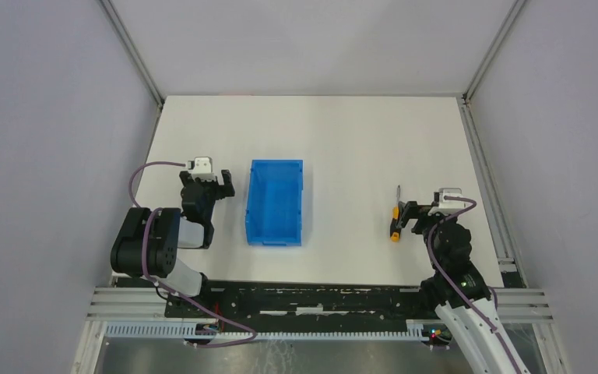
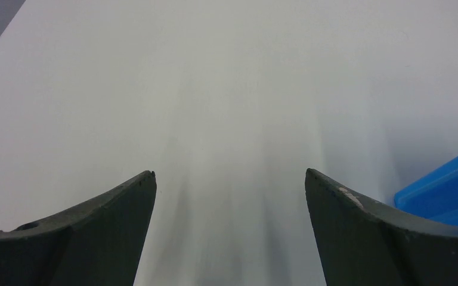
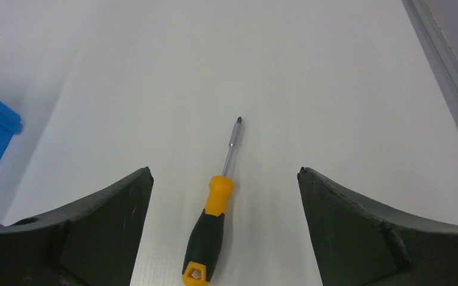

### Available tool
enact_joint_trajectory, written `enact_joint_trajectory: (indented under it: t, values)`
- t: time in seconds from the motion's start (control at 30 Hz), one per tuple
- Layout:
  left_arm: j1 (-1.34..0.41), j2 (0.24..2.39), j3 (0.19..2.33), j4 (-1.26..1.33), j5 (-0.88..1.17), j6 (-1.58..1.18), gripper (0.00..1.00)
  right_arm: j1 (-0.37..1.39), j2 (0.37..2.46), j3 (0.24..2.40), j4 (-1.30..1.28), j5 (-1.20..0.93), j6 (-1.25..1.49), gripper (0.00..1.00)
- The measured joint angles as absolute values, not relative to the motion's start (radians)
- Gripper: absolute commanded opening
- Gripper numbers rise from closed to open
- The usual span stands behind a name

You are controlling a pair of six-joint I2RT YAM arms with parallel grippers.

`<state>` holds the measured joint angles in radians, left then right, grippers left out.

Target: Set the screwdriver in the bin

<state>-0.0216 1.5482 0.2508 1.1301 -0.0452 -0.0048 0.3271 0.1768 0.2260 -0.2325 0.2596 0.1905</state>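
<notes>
The screwdriver (image 1: 395, 216) lies flat on the white table at the right, orange-yellow and black handle nearest me, thin shaft pointing away. In the right wrist view the screwdriver (image 3: 210, 230) lies between my right gripper's open fingers, touched by neither. My right gripper (image 3: 224, 173) is open and empty; from above it (image 1: 409, 210) sits just right of the handle. The blue bin (image 1: 276, 202) stands open-topped left of centre. My left gripper (image 1: 215, 183) is open and empty just left of the bin; in the left wrist view (image 2: 231, 174) only a bin corner (image 2: 447, 190) shows.
The table (image 1: 342, 140) is enclosed by grey walls with metal rails along the right side (image 1: 489, 195) and the near edge (image 1: 319, 300). Both arm bases sit at the near edge.
</notes>
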Motion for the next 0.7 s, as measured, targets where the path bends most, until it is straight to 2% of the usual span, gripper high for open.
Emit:
enact_joint_trajectory:
  t: [0.17,0.3,0.37,0.5,0.57,0.63,0.7]
  values:
    - [-0.022,1.548,0.251,1.131,-0.045,-0.005,1.0,0.327,0.213,0.258,-0.228,0.356,0.242,0.98]
    - [-0.022,1.548,0.251,1.13,-0.045,-0.005,1.0,0.326,0.34,0.423,-0.218,0.328,0.194,0.98]
    - [-0.022,1.548,0.251,1.131,-0.045,-0.005,1.0,0.326,0.476,0.601,-0.276,0.319,0.174,0.98]
    - [-0.022,1.548,0.251,1.131,-0.045,-0.005,1.0,0.326,0.889,1.135,-0.443,0.339,0.17,0.98]
    - [-0.022,1.548,0.251,1.131,-0.045,-0.005,1.0,0.326,1.054,1.299,-0.49,0.331,0.178,0.98]
    - [-0.022,1.548,0.251,1.131,-0.045,-0.005,1.0,0.326,1.148,1.309,-0.501,0.302,0.188,0.98]
    - [-0.022,1.548,0.251,1.131,-0.045,-0.005,1.0,0.326,1.208,1.213,-0.51,0.263,0.204,0.98]
